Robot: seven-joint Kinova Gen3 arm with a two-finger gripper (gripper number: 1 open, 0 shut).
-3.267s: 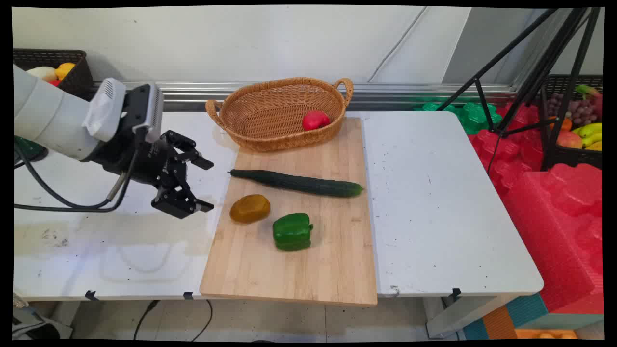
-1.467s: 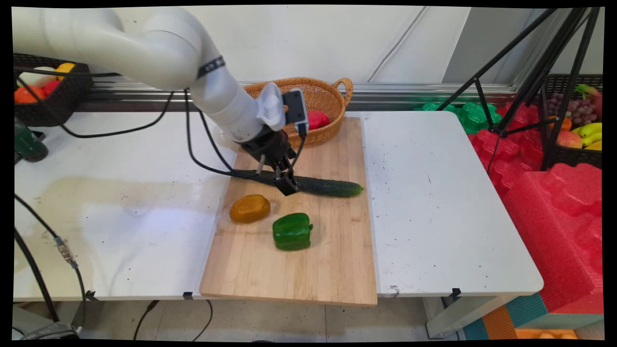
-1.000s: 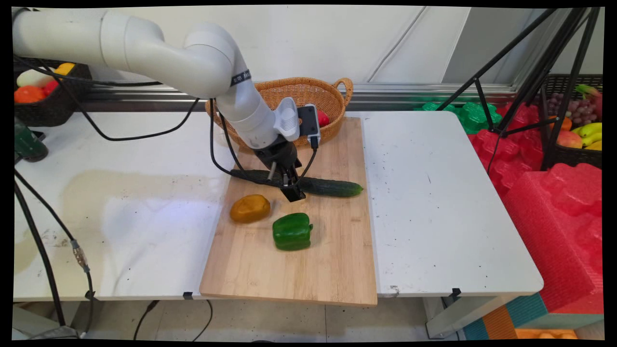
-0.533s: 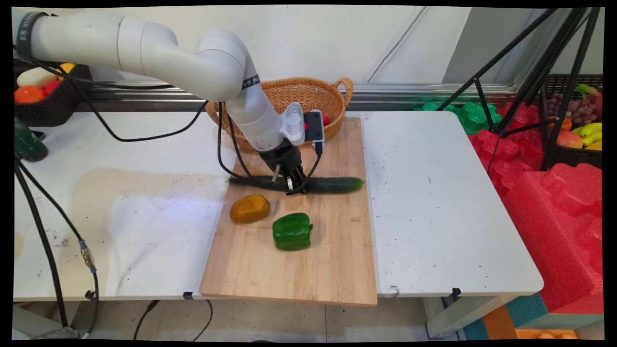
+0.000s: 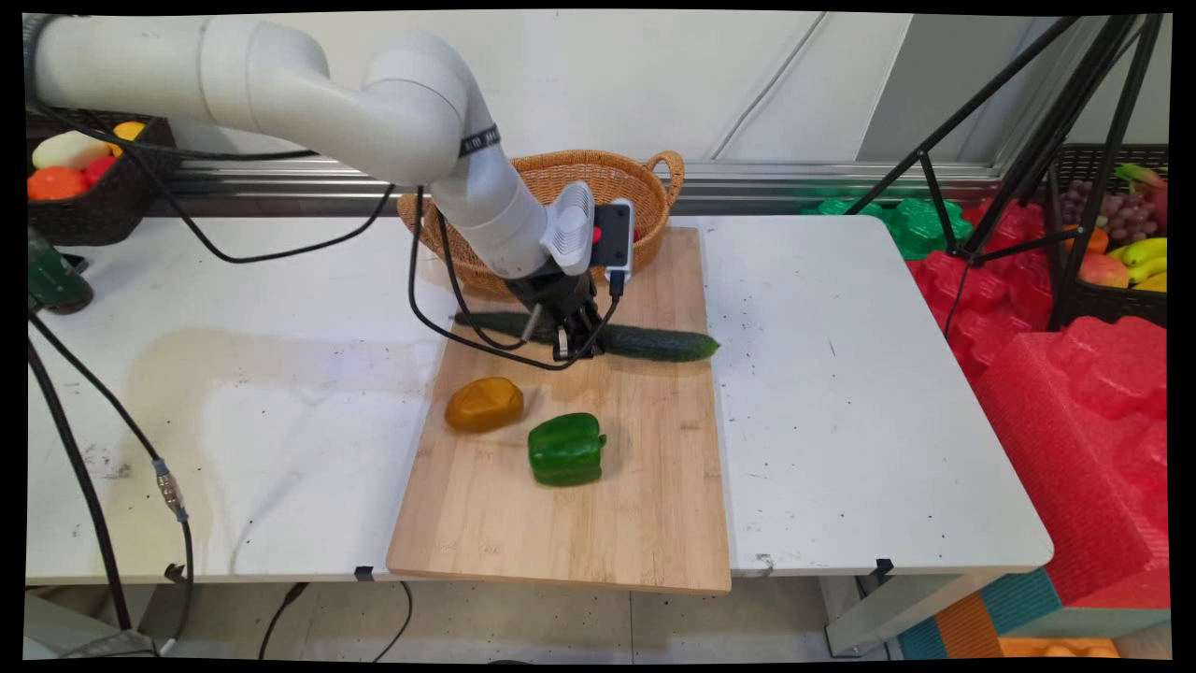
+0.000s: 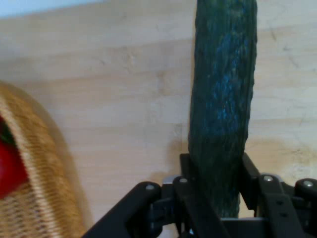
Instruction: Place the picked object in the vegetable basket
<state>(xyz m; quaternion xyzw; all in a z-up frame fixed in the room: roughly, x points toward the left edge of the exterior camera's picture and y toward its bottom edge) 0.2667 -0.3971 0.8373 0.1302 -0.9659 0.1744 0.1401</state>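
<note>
We are clamping our gripper (image 5: 572, 344) (image 6: 216, 191) on the cucumber (image 5: 654, 342) (image 6: 223, 99) near its middle, holding it over the far part of the board (image 5: 579, 523) (image 6: 114, 114), just beside the basket (image 5: 523, 187) (image 6: 34, 188).
</note>
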